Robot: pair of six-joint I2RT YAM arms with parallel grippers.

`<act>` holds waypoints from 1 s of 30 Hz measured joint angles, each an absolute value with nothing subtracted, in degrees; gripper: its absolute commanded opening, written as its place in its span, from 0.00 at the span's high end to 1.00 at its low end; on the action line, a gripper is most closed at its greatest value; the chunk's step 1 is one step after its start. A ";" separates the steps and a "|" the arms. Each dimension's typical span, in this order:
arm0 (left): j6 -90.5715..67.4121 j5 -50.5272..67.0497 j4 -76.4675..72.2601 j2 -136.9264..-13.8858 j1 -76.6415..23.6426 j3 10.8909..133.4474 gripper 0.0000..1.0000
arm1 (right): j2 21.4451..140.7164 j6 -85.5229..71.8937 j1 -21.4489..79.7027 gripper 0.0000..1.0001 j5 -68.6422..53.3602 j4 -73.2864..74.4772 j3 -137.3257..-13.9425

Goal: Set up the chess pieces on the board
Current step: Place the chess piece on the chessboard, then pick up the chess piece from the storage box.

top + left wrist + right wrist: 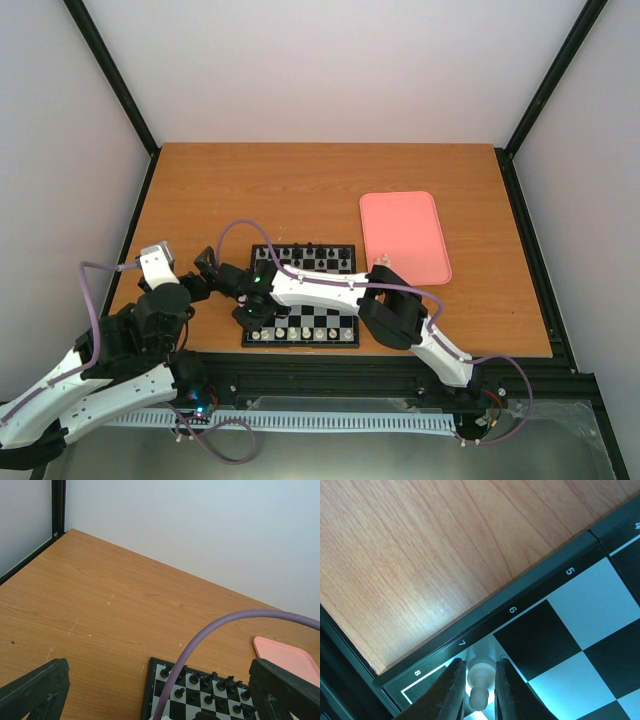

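The board point(300, 295) lies at the table's near edge, and its corner also shows in the left wrist view point(148, 690). Cream-white chess pieces point(300, 331) line its near row. My right gripper point(250, 315) reaches across to the board's near left corner. In the right wrist view its fingers point(451, 690) stand slightly apart, close on either side of a white pawn point(481, 680). The pawn stands upright on the edge square by the number 7. My left gripper point(205, 262) hovers wide open and empty just left of the board.
Black pieces point(305, 258) fill the board's two far rows, also seen in the left wrist view point(205, 680). A pink tray point(403, 237) lies to the right beyond the board. A purple cable point(210, 630) arcs over the board's far left corner.
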State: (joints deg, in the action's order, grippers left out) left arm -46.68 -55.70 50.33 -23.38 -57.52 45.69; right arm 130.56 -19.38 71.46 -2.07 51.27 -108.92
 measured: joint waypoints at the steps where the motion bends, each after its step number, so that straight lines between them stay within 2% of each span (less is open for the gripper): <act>1: -46.68 -55.70 50.33 -23.38 -57.52 45.69 0.00 | 130.56 -19.31 71.46 0.77 -2.07 51.27 -108.92; 6: -46.68 -55.70 50.33 -23.38 -57.52 45.69 0.00 | 130.56 -19.22 71.46 0.74 -2.00 51.24 -108.92; 9: -46.68 -55.70 50.33 -23.38 -57.52 45.69 0.00 | 130.56 -18.94 71.46 0.70 -1.96 51.24 -109.21; 12: -46.68 -55.70 50.33 -23.38 -57.52 45.69 0.00 | 130.56 -18.39 71.46 0.61 -1.78 51.24 -110.08; 20: -46.72 -55.79 49.76 -23.09 -57.52 45.69 0.00 | 130.56 -17.17 71.46 0.50 0.05 51.27 -113.21; 23: -46.72 -55.77 49.80 -22.98 -57.52 45.69 0.00 | 130.56 -16.86 71.46 0.40 1.96 51.53 -113.21; 25: -46.72 -55.77 49.80 -22.98 -57.52 45.69 0.00 | 130.45 -16.64 71.40 0.28 3.62 51.75 -113.21; 26: -46.72 -55.77 49.78 -22.98 -57.52 45.69 0.00 | 130.34 -16.88 71.33 0.10 4.29 51.83 -113.19; 27: -46.76 -55.79 49.71 -22.98 -57.52 45.69 0.00 | 130.10 -16.62 71.09 0.01 4.95 51.88 -112.92; 30: -47.07 -56.25 49.84 -23.18 -57.52 45.69 0.00 | 128.07 -16.93 70.13 0.00 6.13 51.62 -110.56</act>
